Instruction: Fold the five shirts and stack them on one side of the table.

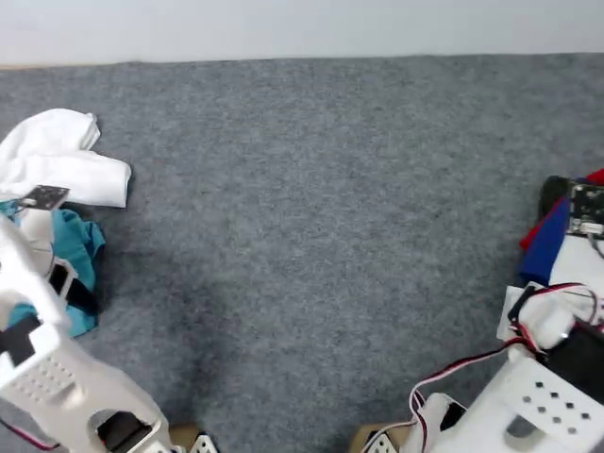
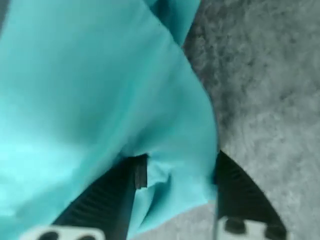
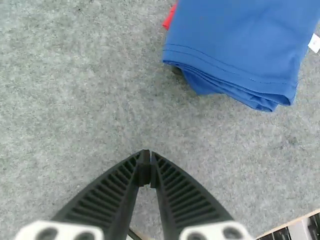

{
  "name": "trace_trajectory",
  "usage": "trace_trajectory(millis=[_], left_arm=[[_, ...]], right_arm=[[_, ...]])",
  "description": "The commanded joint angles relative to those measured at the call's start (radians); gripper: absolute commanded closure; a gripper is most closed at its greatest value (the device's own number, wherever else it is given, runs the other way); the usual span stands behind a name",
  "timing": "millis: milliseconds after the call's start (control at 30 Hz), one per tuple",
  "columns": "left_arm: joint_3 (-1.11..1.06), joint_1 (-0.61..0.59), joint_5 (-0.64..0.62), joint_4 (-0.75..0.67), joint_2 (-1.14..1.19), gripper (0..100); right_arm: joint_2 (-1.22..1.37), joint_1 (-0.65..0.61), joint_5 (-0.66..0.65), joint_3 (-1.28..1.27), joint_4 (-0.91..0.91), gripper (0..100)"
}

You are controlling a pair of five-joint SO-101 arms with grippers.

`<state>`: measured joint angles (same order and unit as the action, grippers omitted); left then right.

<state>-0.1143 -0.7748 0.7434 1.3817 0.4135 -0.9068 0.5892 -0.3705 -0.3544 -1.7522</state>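
A teal shirt (image 2: 100,100) lies crumpled at the table's left edge (image 1: 80,250). My left gripper (image 2: 177,167) stands open right over it, with a fold of the teal cloth between its black fingers (image 2: 112,197). A white shirt (image 1: 61,156) lies bunched just behind the teal one. At the right edge sits a folded blue shirt (image 3: 240,45) (image 1: 545,247) with a red one (image 3: 170,20) showing under it. My right gripper (image 3: 145,170) is shut and holds nothing, hovering over bare felt a short way from the blue shirt.
Grey felt (image 1: 321,208) covers the whole table up to the pale wall at the back. The left arm's white body (image 1: 47,377) fills the front left corner. The right arm (image 1: 538,396) with its red and white cables stands at the front right.
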Motion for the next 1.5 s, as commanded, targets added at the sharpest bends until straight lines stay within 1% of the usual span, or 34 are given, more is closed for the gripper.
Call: trace_trajectory(millis=[0,100,133,233,333,400,467,567,633,767,900,1033,1133,1300,1467], left_arm=[[0.045,0.038,0.009,-0.011,0.023,85],[0.045,0.084,0.008,0.015,0.014,97],[0.045,0.104,0.008,0.032,-0.003,100],[0.045,0.169,0.008,0.129,-0.087,100],[0.045,0.238,-0.003,0.222,-0.232,100],[0.045,0.292,-0.052,0.264,-0.359,100],[0.045,0.354,-0.114,0.292,-0.502,100],[0.047,0.470,-0.192,0.290,-0.724,100],[0.050,0.560,-0.250,0.261,-0.848,100],[0.051,0.741,-0.394,0.169,-1.002,100],[0.093,0.887,-0.442,0.107,-1.043,100],[0.236,1.002,-0.459,0.060,-1.025,100],[0.374,1.074,-0.459,-0.012,-0.994,100],[0.602,1.125,-0.459,-0.100,-0.898,100],[0.837,1.119,-0.459,-0.087,-0.796,100]], right_arm=[[-0.007,0.008,0.003,0.012,-0.036,98.9],[-0.007,0.008,0.003,0.011,-0.035,98.9],[-0.007,0.008,0.003,0.009,-0.035,98.9],[-0.005,0.005,0.003,0.008,-0.033,98.9],[-0.005,0.005,0.002,-0.009,0.008,98.9],[-0.005,0.005,-0.023,-0.032,0.036,98.9],[-0.005,0.005,-0.083,-0.051,0.053,98.9],[-0.007,0.005,-0.153,-0.064,0.059,98.9],[-0.007,0.005,-0.186,-0.078,0.059,98.9],[-0.007,0.005,-0.233,-0.118,0.059,98.9],[-0.015,0.007,-0.265,-0.163,0.048,98.9],[-0.016,0.024,-0.273,-0.176,0.027,98.9],[-0.016,0.028,-0.273,-0.180,0.008,98.9],[-0.016,0.030,-0.273,-0.189,0.004,98.9],[-0.016,0.031,-0.270,-0.189,0.002,98.9]])
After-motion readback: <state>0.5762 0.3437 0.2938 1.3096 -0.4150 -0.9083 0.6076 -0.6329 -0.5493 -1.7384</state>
